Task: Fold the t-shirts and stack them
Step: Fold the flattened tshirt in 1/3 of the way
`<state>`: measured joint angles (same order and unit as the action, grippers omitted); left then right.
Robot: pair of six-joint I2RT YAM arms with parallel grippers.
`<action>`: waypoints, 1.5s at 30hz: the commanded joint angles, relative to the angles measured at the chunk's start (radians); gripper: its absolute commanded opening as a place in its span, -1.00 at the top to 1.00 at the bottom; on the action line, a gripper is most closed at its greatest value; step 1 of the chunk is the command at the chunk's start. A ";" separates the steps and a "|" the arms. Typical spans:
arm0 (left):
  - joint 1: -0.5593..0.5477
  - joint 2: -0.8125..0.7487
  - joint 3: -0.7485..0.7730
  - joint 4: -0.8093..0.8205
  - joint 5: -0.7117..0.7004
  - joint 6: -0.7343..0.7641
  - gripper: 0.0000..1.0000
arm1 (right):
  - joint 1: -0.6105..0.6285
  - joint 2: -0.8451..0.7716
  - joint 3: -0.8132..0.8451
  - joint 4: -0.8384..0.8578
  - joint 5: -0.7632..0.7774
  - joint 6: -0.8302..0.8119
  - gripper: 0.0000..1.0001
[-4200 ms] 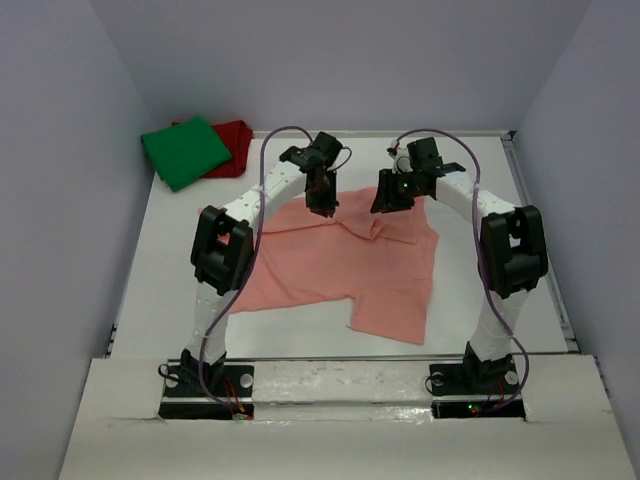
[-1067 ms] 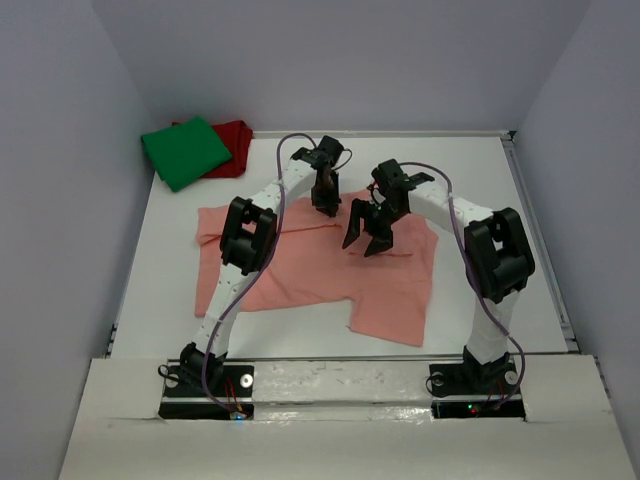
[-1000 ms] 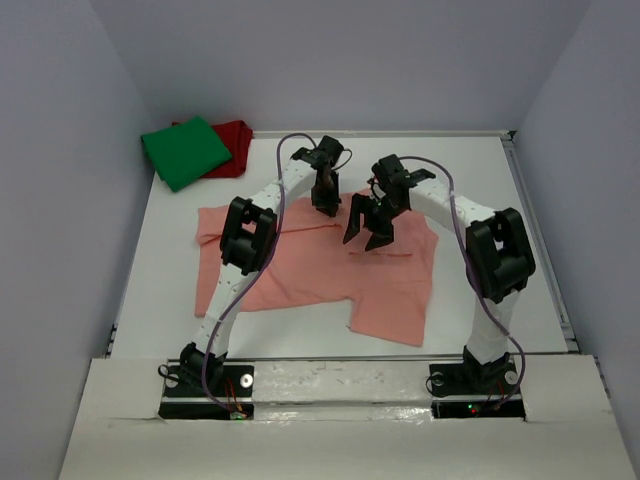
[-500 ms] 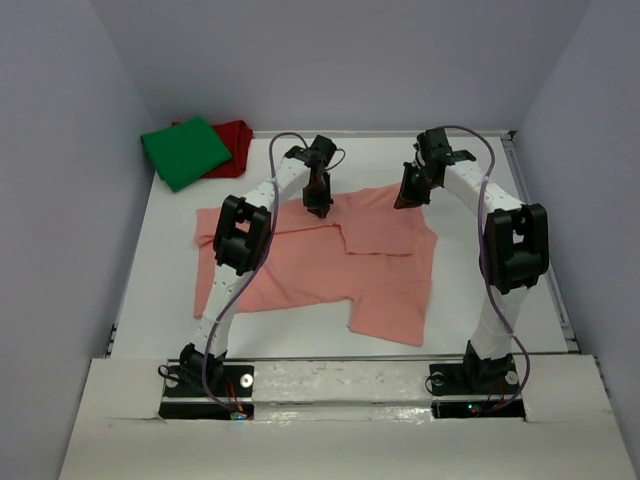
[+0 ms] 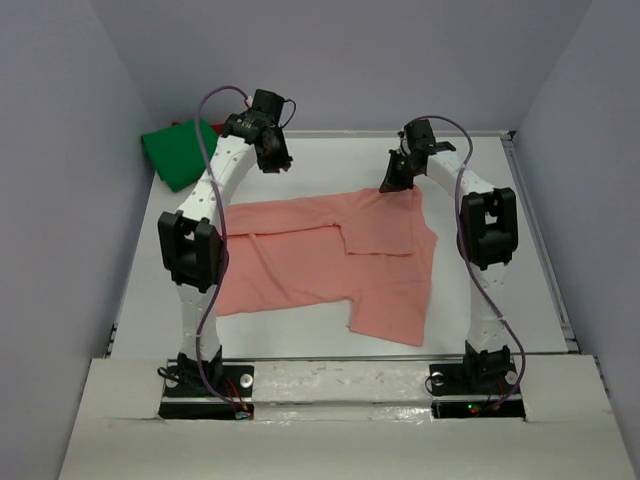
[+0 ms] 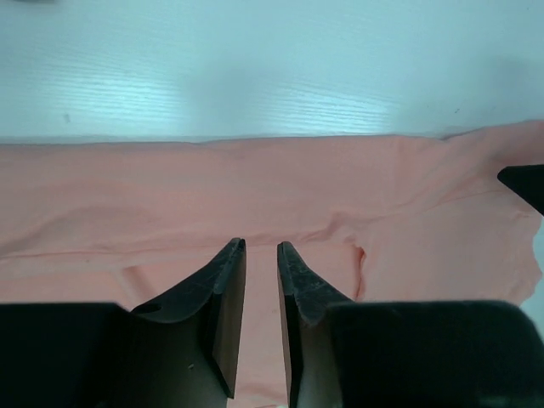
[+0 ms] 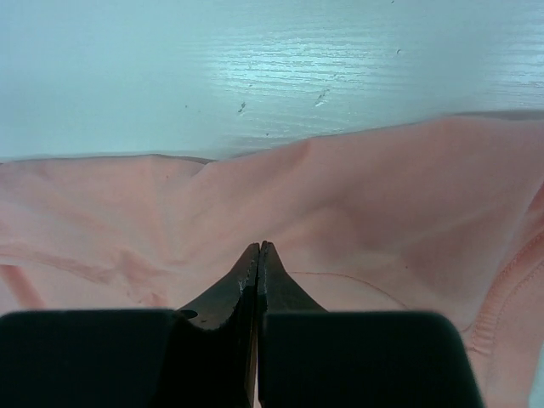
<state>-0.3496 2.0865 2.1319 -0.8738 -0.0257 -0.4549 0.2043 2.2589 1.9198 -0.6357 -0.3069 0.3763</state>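
The salmon-pink cotton short-sleeved t-shirt [image 5: 320,265] lies spread across the middle of the bench. Its far edge runs almost straight from left to right, and one squarish flap is doubled over onto the body near the far-right part.

The right pincer [image 5: 397,181] sits at the shirt's far-right corner. In the right wrist view its fingers are pressed tip to tip with creases running in toward them, but I judge it is shut on nothing.

The left pincer [image 5: 274,156] is up in the air beyond the shirt's far-left part. Its fingers stand a narrow slit apart with nothing between them, and the cloth lies flat below.

Half a second ago the left pincer was down on the far edge near the middle. Now it has let go and swung up toward the far-left corner. The far edge, slack and bunched a second ago, has been drawn out straight, and the shirt's left side has slid a little to the right.

I read this as flattening after the first proper fold, so this shirt's folding has already begun.

The folded bright green t-shirt [image 5: 170,156] waits in the far-left corner, partly behind the left arm.

The smooth white bench [image 5: 510,270] has a low rail along its right edge and dull lilac-grey walls [image 5: 350,60] on three sides.
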 commanded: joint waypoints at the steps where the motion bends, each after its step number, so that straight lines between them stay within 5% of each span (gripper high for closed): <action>1: 0.075 -0.101 -0.160 -0.041 -0.083 -0.001 0.37 | 0.006 0.014 0.051 0.028 -0.001 -0.028 1.00; 5: 0.159 -0.158 -0.409 0.041 -0.056 0.013 0.37 | 0.006 0.022 0.045 0.030 0.005 -0.034 1.00; 13: 0.233 -0.118 -0.521 0.074 -0.109 0.039 0.40 | -0.003 0.028 0.025 0.030 0.028 -0.043 1.00; 45: 0.425 0.018 -0.343 0.055 -0.197 0.120 0.41 | -0.031 0.073 -0.012 -0.008 0.265 -0.054 1.00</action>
<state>0.0757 2.0972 1.7275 -0.8001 -0.2111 -0.3504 0.1932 2.3123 1.8950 -0.6315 -0.1223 0.3424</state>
